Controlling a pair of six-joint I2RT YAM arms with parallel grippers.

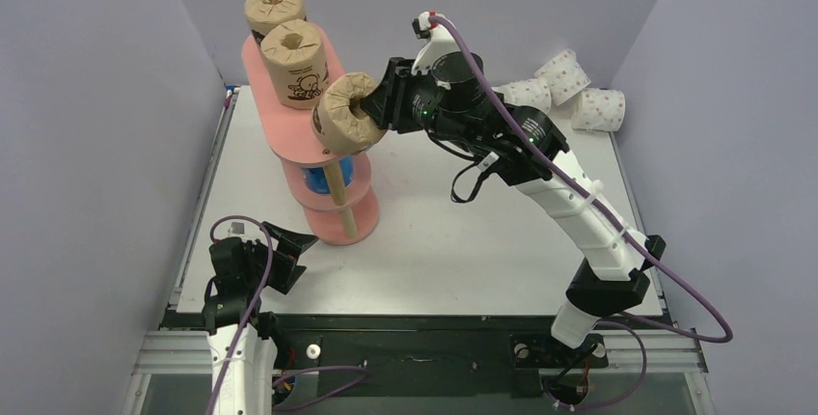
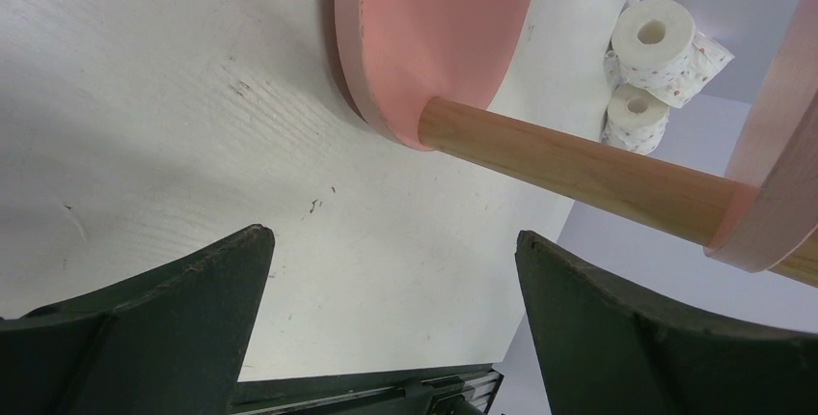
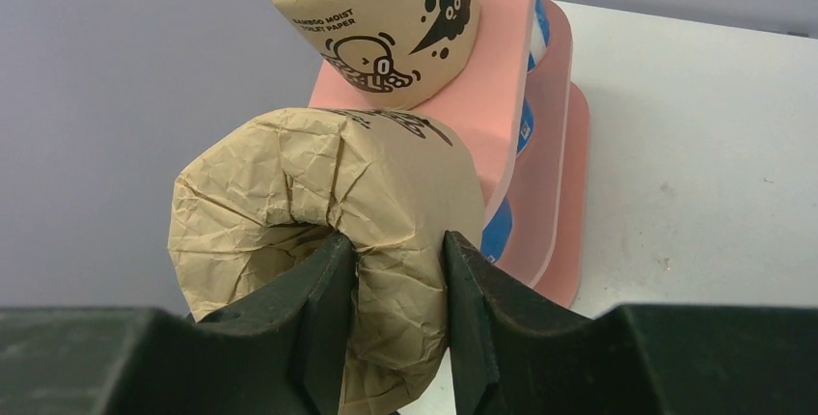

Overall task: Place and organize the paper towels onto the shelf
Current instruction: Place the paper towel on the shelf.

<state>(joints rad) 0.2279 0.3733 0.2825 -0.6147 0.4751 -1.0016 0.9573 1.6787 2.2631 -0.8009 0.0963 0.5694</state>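
The salmon-pink shelf point(image 1: 278, 135) stands at the table's far left. Two brown rolls point(image 1: 294, 64) sit on its top board. My right gripper point(image 1: 378, 106) is shut on a third brown roll point(image 1: 344, 113), one finger in its core and one on its outer wall, holding it at the near end of the top board; it fills the right wrist view point(image 3: 318, 222). Blue rolls point(image 1: 316, 180) show on the middle tier. Three white pink-dotted rolls point(image 1: 564, 75) lie at the far right. My left gripper point(image 1: 289, 246) is open and empty near the shelf's foot.
Purple walls close in the table on the left, back and right. The left wrist view shows the shelf's bottom board point(image 2: 434, 29), a wooden post point(image 2: 579, 169) and two white dotted rolls point(image 2: 656, 43) beyond. A cable runs along the right arm.
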